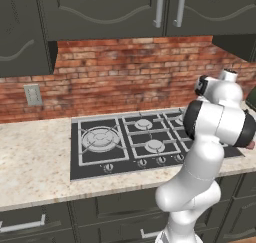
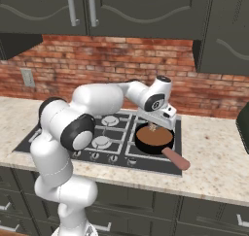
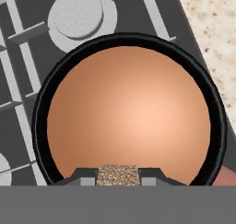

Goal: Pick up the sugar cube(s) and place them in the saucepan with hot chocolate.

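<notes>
Sugar cube held over the hot chocolate

Sugar cube (image 3: pixel 119 175) sits between the two dark fingertips (image 3: pixel 85 177) of the hand (image 2: pixel 153 127), so the hand is closed on it. I can count one cube, brown and speckled.

Going from left to right in the right base view: first comes the pale worktop (image 2: pixel 14 116), then the black stove (image 2: pixel 104 138) with its round burners, then the saucepan with hot chocolate (image 2: pixel 153 138) on the front right burner. Its reddish handle (image 2: pixel 175 158) points out toward the front right. There is one pan. I count four burners on the stove in the left base view, though the arm hides part of it.

The hand hangs just above the brown drink, near the pan's edge. So I think the carrying step is almost done. The next move should be to open the fingers and let the cube drop into the pan.
</notes>
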